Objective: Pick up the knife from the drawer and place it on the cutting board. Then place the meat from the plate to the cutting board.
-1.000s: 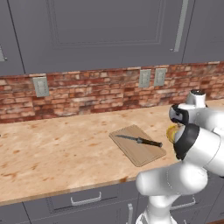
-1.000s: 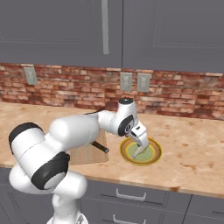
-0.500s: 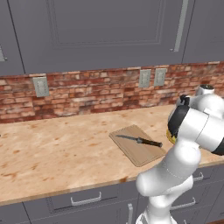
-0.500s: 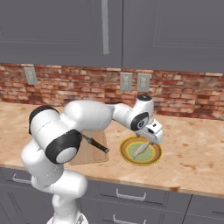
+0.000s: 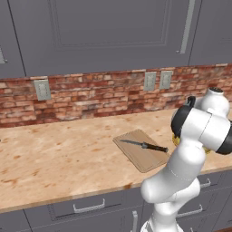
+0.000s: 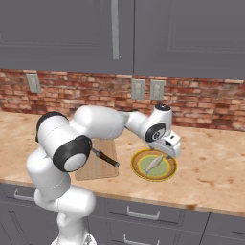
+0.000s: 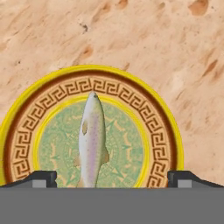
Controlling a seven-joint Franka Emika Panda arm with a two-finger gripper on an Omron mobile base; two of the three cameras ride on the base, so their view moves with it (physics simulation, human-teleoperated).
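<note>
Risks first. The meat [image 7: 92, 140], a small pale fish-shaped piece, lies on the plate [image 7: 164, 118] with its long axis running up the hand view, between the two finger tips. It looks slim, rounded and likely slick: if the jaws come down off-centre or too high, it could squirt out or roll rather than seat between the pads. Descending too far could drive a finger tip [image 7: 40, 177] into the plate face and tip or shove the plate along the counter [image 6: 210, 162]. The plate sits close to the cutting board [image 6: 98, 162], so a skidding plate could bump the board's edge. On the carry, the knife [image 5: 147, 145] already lies across the board; dropping the meat on the blade or handle could knock the knife off, so the bare part of the board is the safer target.

Pose: in the right base view the arm bends from the lower left, forearm reaching right across the board, wrist turned down over the plate. The gripper [image 6: 170, 149] hangs just above the plate's right rim, camera looking almost straight down. Its jaws stand spread wide, released, nothing between them; they straddle the plate's width in the hand view. Whether the tips are touching the plate I can't tell from these angles, probably a small gap.

Knife on board, meat on plate, not yet gripped.
</note>
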